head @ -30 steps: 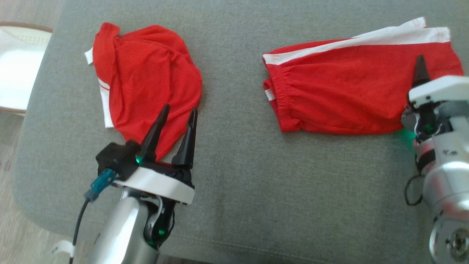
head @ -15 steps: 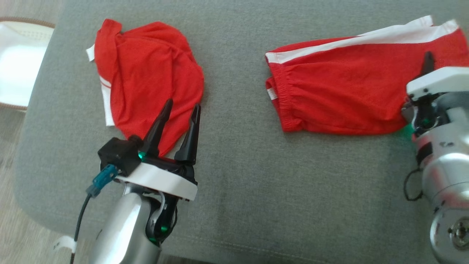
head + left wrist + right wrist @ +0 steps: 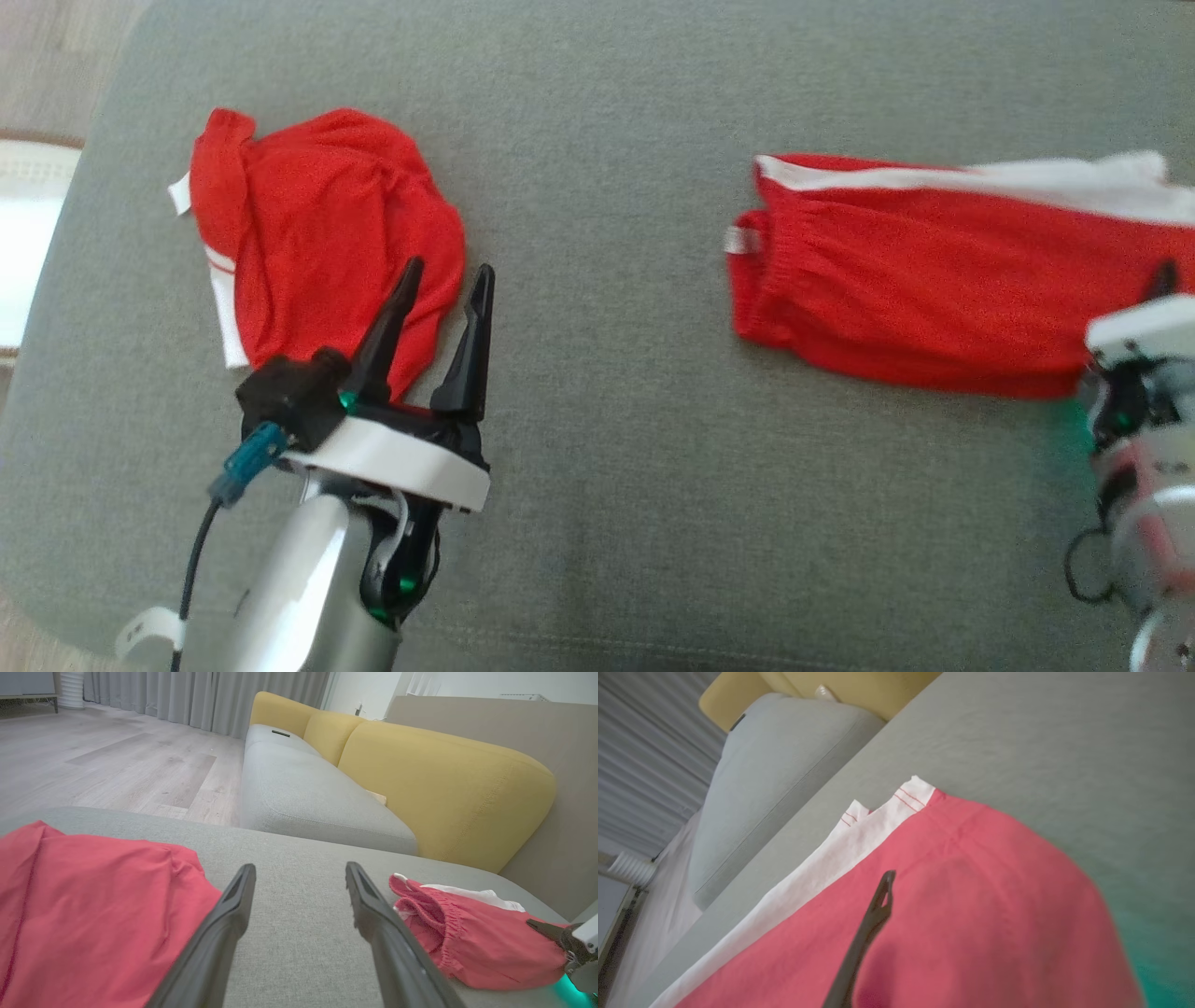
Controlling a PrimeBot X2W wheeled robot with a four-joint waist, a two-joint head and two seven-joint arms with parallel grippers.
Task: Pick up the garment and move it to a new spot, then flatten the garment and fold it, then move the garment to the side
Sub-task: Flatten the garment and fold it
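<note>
Red shorts (image 3: pixel 934 280) with a white side stripe lie flat on the right of the grey cushion (image 3: pixel 607 420). My right gripper (image 3: pixel 1162 280) is at their right end, shut on the fabric. One dark finger (image 3: pixel 873 914) lies on top of the red cloth (image 3: pixel 971 905) and the other is hidden under it. A second red garment (image 3: pixel 317 224) lies bunched at the left. My left gripper (image 3: pixel 450 271) hovers open over that garment's lower right edge, with nothing between its fingers (image 3: pixel 219 933). The left wrist view shows both the garment (image 3: pixel 93 905) and the shorts (image 3: pixel 467 947).
The cushion's left edge drops to wooden floor (image 3: pixel 117 765), where a pale basket stands. Beyond the cushion stands a sofa with a grey seat (image 3: pixel 303 798) and yellow backrests (image 3: pixel 444 779). Bare grey fabric runs between the two garments.
The head camera has shifted. The shorts have slid to the right with my right gripper, widening the gap to the left garment. My left gripper stays open by the left garment.
</note>
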